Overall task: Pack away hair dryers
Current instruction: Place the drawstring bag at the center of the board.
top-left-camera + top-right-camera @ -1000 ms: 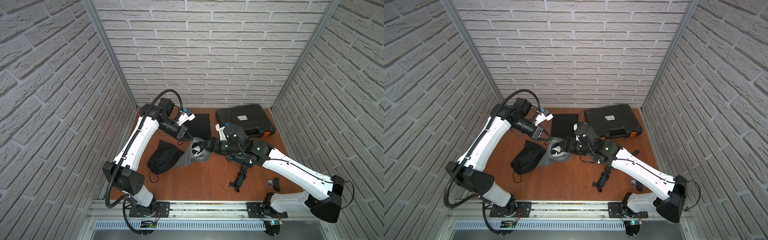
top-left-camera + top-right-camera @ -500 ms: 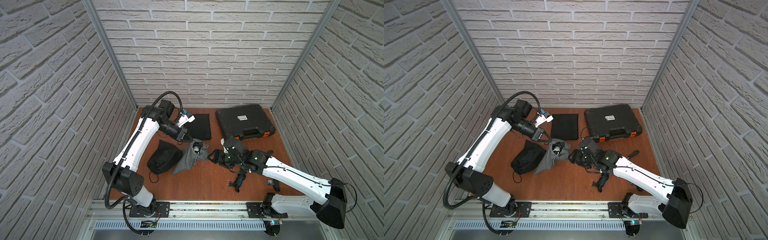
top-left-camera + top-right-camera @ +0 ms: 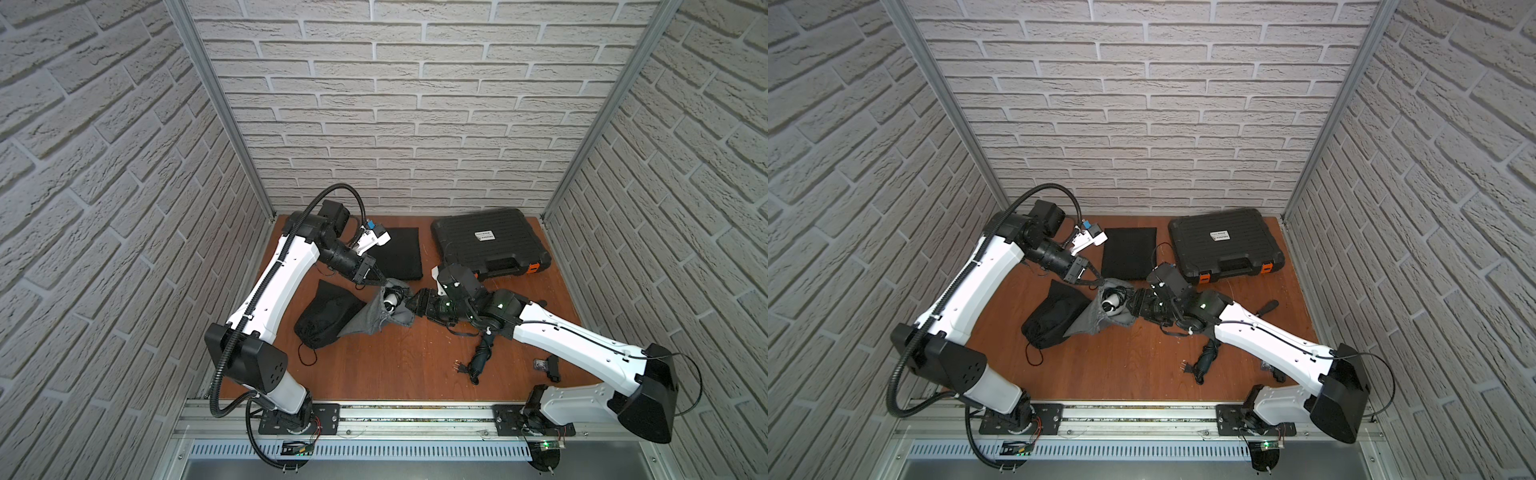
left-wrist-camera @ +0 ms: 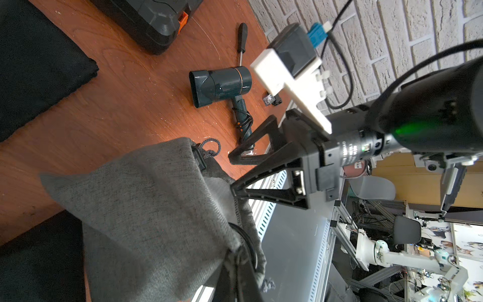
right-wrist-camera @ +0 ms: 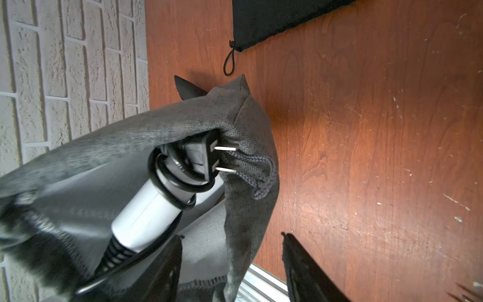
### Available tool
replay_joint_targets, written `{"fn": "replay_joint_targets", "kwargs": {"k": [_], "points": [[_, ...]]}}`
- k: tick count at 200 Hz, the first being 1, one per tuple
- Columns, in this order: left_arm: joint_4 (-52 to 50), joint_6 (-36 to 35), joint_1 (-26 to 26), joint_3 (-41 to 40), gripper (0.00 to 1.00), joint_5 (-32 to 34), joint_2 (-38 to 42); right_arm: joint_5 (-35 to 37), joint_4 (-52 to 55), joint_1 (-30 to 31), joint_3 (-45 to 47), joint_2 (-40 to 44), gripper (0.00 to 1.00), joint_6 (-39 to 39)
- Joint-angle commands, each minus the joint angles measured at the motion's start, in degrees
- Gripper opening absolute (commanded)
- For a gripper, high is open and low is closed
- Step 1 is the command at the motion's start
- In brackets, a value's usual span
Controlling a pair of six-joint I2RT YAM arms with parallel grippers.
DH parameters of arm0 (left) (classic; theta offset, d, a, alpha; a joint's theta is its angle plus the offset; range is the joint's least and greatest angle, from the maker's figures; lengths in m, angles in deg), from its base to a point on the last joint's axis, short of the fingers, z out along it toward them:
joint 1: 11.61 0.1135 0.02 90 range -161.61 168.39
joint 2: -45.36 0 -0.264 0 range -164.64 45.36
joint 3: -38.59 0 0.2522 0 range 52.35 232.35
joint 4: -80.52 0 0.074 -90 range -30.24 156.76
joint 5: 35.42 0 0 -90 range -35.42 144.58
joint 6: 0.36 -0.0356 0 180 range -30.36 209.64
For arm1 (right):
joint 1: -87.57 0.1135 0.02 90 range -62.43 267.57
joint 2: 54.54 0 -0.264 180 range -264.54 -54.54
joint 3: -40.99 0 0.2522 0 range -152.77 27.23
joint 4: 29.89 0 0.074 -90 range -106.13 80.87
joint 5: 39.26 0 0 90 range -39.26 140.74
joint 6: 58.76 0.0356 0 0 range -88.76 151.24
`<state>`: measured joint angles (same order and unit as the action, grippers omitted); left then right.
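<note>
Top views, both: right gripper (image 3: 409,305) back against the mouth of the grey pouch (image 3: 374,322), after backing off slightly toward 4 o'clock 0.5 seconds ago. Jaws spread apart, nothing clamped. From the left wrist view, 1 fingertip (image 4: 234,187) touching the pouch cloth. Left gripper (image 3: 380,282) unmoved at the 11 o'clock side of the mouth, pinched shut on the rim and holding it up.

White dryer (image 3: 390,300) sitting in the open mouth, handle end and coiled cord poking out. Right wrist view: plug (image 5: 203,157) with its 2 prongs pressed against the rim hem. Reads as a 2nd push or tuck: dryer mostly in, not fully bagged, drawstring not yet pulled.

Teal dryer (image 3: 481,353) lying loose on the tabletop (image 3: 395,374) at 4 o'clock from the pouch, still to pack. Bulging black pouch (image 3: 328,320) at 8 o'clock, flat black pouch (image 3: 397,253) at 12 o'clock, closed black case (image 3: 490,249) at 2 o'clock.

Writing: white sticker (image 3: 484,236) on the case lid, print too small to read. Fine print on the lens ring (image 4: 350,149) in the left wrist view, also unreadable. No brand visible on either dryer.
</note>
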<state>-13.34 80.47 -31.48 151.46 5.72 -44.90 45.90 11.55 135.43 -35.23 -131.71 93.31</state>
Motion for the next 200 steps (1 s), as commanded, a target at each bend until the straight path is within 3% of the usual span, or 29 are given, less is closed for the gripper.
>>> {"fn": "replay_joint_targets", "kwargs": {"k": [1, 44, 90, 97, 117, 168, 200], "points": [[1.0, -0.4, 0.3, 0.1, 0.00, -2.8, 2.5, 0.0, -0.5, 0.0, -1.5, -2.5, 0.59, -1.7], [0.6, -0.8, 0.2, -0.2, 0.00, -3.1, 2.8, 6.9, 5.7, 0.1, -4.9, -5.2, 0.51, -3.7], [0.7, -1.0, 0.3, -1.5, 0.00, -3.5, 3.0, 15.7, 8.2, 0.1, -7.7, -4.7, 0.30, -6.5], [0.7, -1.1, 0.3, -1.7, 0.00, -3.6, 3.2, 16.8, 8.1, 0.1, -8.0, -4.7, 0.26, -7.2], [0.8, -1.1, 0.3, -2.2, 0.00, -3.5, 3.4, 19.9, 8.1, 0.0, -8.4, -5.2, 0.03, -8.2], [2.5, -0.2, 0.2, -4.2, 0.00, -1.0, 4.3, 24.7, 3.7, 0.0, -7.8, -4.2, 0.02, -11.7], [5.9, 3.2, 0.2, -6.1, 0.00, 7.0, 4.3, 27.3, -0.3, 1.3, -9.0, -0.9, 0.02, -15.7]]}}
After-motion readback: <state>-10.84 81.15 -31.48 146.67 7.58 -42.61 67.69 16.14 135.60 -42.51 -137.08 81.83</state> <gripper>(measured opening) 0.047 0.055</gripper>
